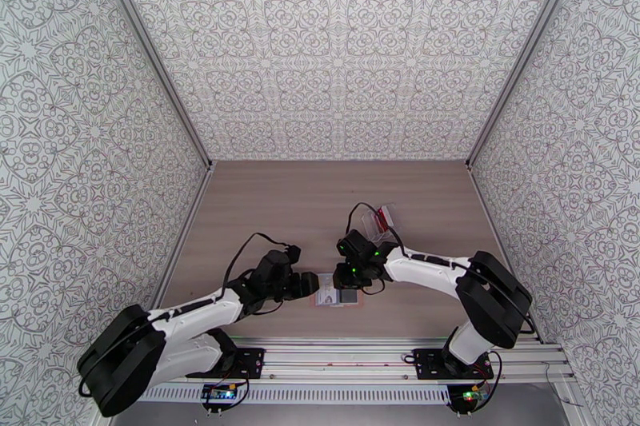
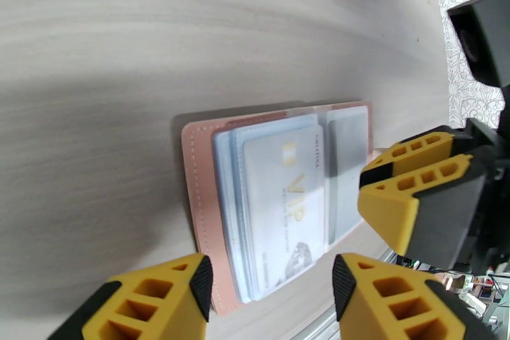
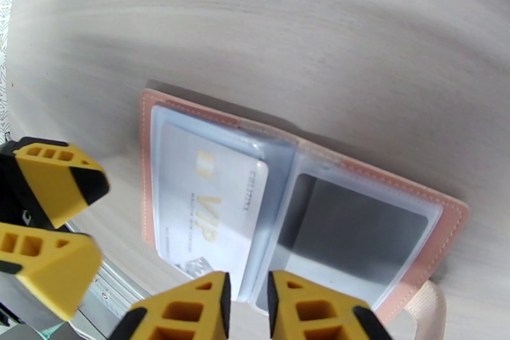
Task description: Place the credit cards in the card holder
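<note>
My right gripper [image 3: 245, 290], fingers narrowly apart, sits at the open card holder [image 3: 147, 169]; white credit card [image 3: 204, 207] and dark credit card [image 3: 357, 233] are pocketed.

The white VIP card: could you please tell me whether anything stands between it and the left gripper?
Nothing visible does. The white VIP card lies on the open card holder directly ahead of the left gripper, whose jaws stand open. The right gripper sits off to the side, at the card holder's edge.
</note>
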### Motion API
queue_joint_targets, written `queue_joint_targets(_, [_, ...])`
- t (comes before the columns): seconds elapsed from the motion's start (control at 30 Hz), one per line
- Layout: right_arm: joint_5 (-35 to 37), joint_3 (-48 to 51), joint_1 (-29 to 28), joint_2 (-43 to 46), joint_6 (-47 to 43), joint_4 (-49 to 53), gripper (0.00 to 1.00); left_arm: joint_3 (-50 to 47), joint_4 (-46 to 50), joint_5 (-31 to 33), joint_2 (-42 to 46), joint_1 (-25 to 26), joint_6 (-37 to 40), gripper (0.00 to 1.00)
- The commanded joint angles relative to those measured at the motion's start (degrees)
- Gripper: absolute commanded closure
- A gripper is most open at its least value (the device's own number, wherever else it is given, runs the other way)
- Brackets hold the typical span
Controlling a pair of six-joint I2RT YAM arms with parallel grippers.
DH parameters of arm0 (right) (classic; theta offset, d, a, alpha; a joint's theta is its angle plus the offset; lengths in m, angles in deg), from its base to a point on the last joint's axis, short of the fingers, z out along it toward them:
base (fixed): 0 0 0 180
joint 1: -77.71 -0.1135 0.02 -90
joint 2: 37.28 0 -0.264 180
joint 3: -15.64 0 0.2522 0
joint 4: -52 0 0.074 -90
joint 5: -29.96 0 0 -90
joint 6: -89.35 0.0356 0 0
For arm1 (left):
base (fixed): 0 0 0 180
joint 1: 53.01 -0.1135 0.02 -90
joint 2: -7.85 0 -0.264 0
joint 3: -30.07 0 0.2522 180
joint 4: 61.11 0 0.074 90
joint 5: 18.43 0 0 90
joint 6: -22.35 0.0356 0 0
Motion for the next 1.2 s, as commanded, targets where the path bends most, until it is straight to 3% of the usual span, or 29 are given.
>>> queue_joint_targets(0.0, [-0.7, 0.3, -0.4, 1.2, 0.7, -1.8, 0.78, -0.5, 3.2, 1.5, 1.7, -0.8, 1.0, 0.43])
queue_joint_targets(1.17, [-1.6, -0.9, -0.9, -3.6, 0.3, -2.9, 0.98, -0.1, 2.9, 0.6, 1.2, -1.3, 1.3, 0.43])
